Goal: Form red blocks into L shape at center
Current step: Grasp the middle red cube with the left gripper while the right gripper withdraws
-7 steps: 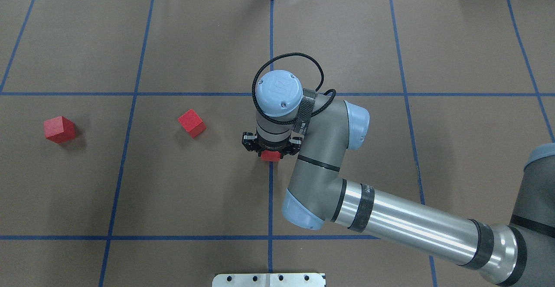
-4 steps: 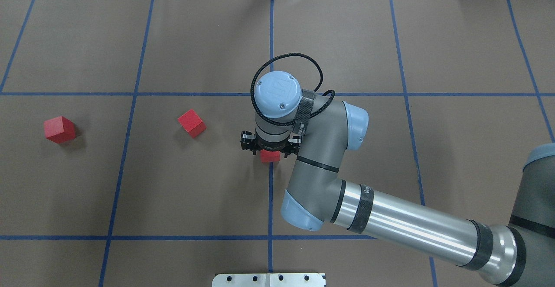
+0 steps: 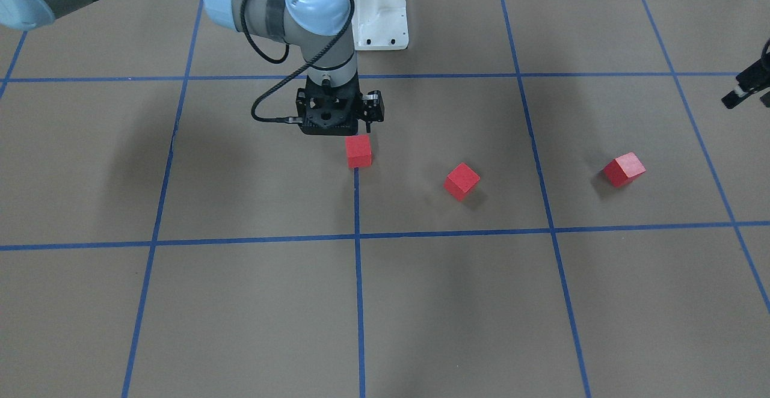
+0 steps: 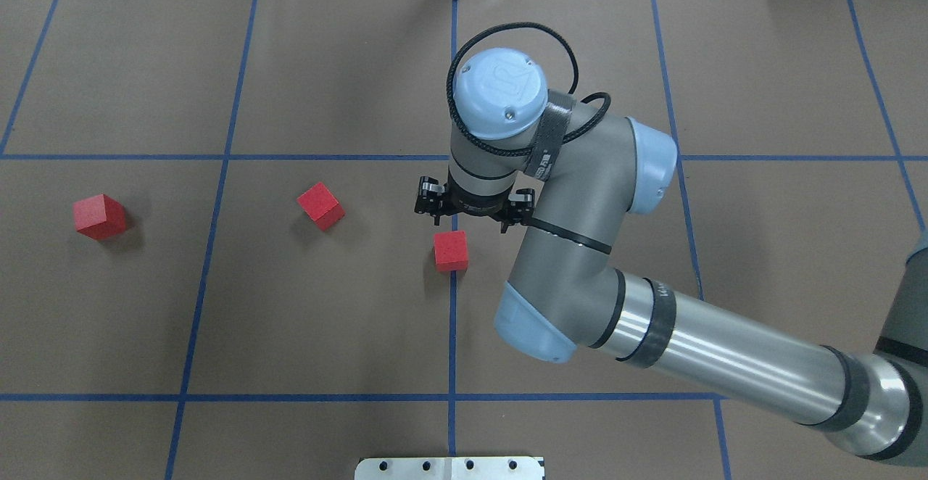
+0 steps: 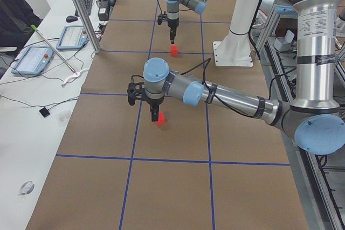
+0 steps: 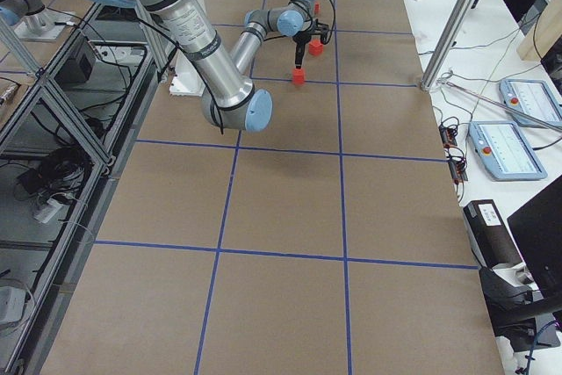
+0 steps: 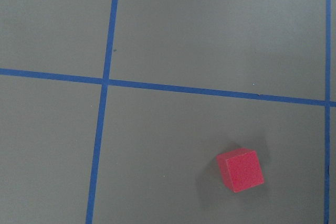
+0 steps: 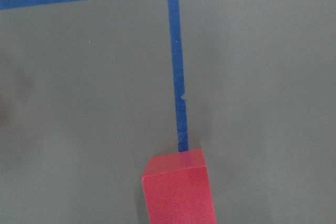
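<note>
Three red blocks lie in the middle row of squares. One [image 4: 451, 250] [image 3: 358, 150] [image 8: 179, 190] rests free on the middle blue line at the center [image 4: 452, 299]. A second [image 4: 320, 206] [image 3: 462, 181] lies left of it, tilted to the grid. The third [image 4: 99, 217] [image 3: 624, 169] is far left. My right gripper [image 4: 473, 213] [image 3: 332, 127] hovers above and just beyond the center block, open and holding nothing. My left gripper [image 3: 745, 88] shows only at the frame's edge, high and off to the side. It is open. Its wrist view looks down on one block [image 7: 240, 170].
The white base plate [image 4: 449, 468] [image 3: 379, 19] sits at the robot's edge of the brown, blue-taped mat. The right arm's forearm [image 4: 725, 353] crosses the right half. A side desk with tablets [image 5: 32, 60] and metal posts [image 5: 81, 9] border the table.
My right gripper has let go of the center block and risen away from it. The block stays on the middle line. The other two blocks have not moved.
</note>
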Action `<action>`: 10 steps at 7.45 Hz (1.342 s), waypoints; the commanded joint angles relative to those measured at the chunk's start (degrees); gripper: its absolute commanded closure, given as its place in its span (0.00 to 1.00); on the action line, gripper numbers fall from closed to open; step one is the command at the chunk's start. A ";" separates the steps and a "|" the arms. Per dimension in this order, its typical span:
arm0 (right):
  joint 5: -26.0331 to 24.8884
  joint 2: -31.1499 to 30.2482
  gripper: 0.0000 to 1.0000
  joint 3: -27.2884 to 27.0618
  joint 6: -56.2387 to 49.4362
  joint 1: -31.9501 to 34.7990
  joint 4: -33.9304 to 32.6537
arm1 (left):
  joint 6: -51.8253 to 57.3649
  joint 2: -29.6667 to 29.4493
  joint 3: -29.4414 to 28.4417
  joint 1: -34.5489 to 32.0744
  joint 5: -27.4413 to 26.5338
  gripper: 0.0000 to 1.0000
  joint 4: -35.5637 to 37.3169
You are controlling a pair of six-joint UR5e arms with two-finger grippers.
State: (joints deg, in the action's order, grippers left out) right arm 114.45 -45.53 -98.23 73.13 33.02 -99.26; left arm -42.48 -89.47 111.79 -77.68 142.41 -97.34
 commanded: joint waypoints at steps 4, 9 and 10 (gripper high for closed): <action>6.75 -15.02 0.00 -10.67 -15.38 11.89 -1.46 | -47.71 -22.62 -3.90 34.38 -21.53 0.01 1.18; 6.31 -16.00 0.00 -10.58 -15.65 11.63 -1.37 | -57.79 -32.69 -18.52 39.97 -21.65 0.01 0.57; 6.31 -16.00 0.00 -10.58 -15.65 11.63 -1.20 | -57.45 -32.61 -18.97 39.98 -21.74 0.01 0.57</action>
State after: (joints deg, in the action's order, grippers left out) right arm 120.78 -61.49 -108.82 57.48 44.67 -100.60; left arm -99.83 -121.43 94.34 -37.89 120.76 -96.78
